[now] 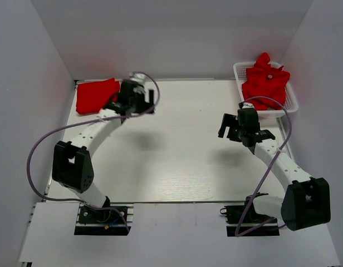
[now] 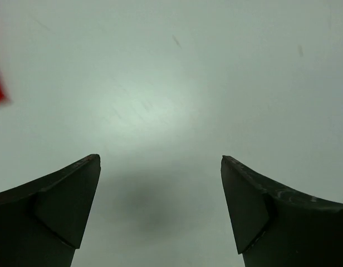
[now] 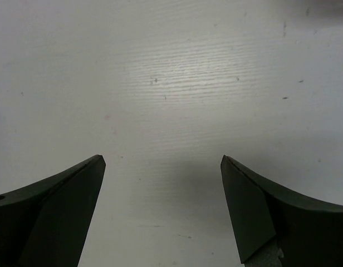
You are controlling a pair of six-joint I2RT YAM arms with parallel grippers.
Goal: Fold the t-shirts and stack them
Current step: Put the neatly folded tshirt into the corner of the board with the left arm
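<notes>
While top view shows a folded shirt [image 1: 96, 95] in the far-left corner, crumpled shirts [image 1: 264, 83] fill the basket [image 1: 291, 107]. Left gripper [image 1: 139, 95] is beside the fold, right gripper [image 1: 245, 132] near the basket.
Left wrist: jaws wide, empty.
Right wrist: jaws wide, empty, over the table [image 3: 171, 83].
Risk: the tangled heap means a grab could lift two shirts.

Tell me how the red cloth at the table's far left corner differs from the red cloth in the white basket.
The far-left shirt lies flat with fairly straight edges, apparently folded; the basket shirts form a crumpled, lumpy heap. The far-left shirt rests directly on the table; the basket shirts sit inside the white mesh basket at the far right, rising above its rim. Both are the same plain bright red cloth.
</notes>
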